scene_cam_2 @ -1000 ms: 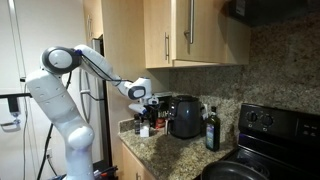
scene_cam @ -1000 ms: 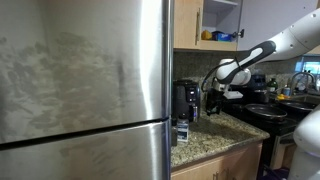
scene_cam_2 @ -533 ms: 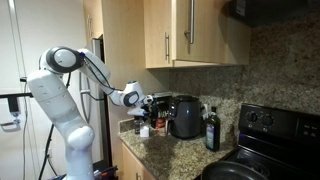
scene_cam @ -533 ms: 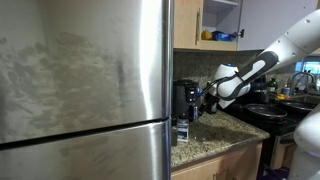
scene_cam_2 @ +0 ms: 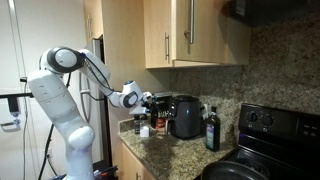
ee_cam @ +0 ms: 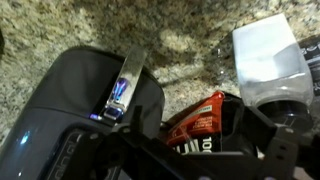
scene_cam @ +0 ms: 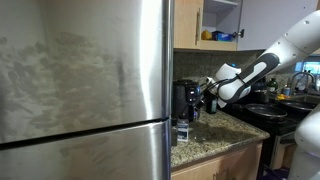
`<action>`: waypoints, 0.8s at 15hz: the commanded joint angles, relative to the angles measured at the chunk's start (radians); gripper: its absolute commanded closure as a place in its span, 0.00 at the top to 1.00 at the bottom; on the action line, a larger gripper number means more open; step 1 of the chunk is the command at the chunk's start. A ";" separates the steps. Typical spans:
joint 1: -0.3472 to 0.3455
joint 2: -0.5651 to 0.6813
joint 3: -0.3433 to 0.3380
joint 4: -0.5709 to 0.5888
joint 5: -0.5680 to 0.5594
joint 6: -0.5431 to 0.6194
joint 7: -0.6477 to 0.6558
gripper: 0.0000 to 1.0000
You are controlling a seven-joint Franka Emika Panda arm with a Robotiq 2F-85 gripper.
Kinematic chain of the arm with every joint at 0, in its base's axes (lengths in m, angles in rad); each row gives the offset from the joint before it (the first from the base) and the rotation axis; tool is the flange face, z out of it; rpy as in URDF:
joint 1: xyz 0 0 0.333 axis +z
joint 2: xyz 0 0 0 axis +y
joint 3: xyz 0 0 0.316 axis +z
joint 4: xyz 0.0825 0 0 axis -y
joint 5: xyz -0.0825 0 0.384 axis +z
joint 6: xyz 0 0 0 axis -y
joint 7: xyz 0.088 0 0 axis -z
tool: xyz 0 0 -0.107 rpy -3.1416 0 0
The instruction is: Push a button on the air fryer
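The air fryer (scene_cam: pixel 185 100) is a tall black box on the granite counter beside the fridge. In an exterior view it stands partly hidden behind the gripper (scene_cam_2: pixel 151 101). My gripper (scene_cam: pixel 204 97) hangs close in front of its upper part. The wrist view shows the air fryer's dark front with a glossy handle and a small blue light (ee_cam: pixel 120 95). The gripper (ee_cam: pixel 205 152) comes in from the bottom with its dark fingers (ee_cam: pixel 285 150) spread and nothing between them. I cannot tell whether it touches the air fryer.
A red packet (ee_cam: pixel 195 118) and a black-capped bottle (ee_cam: pixel 268 60) lie on the counter next to the air fryer. A dark bottle (scene_cam_2: pixel 211 130) and the black stove (scene_cam_2: pixel 270 130) stand further along. The steel fridge (scene_cam: pixel 85 90) fills one side.
The gripper has risen a little and moved in towards the air fryer since one second ago. It has kept moving in the last half second.
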 commanded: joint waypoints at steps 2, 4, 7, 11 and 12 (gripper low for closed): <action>0.036 0.019 -0.040 0.002 0.008 0.077 -0.032 1.00; 0.046 0.027 -0.053 0.003 0.010 0.082 -0.034 1.00; 0.039 0.044 -0.054 0.018 0.008 0.110 -0.036 1.00; 0.070 0.166 -0.128 0.092 0.042 0.313 -0.014 1.00; 0.106 0.205 -0.161 0.114 0.048 0.353 -0.005 1.00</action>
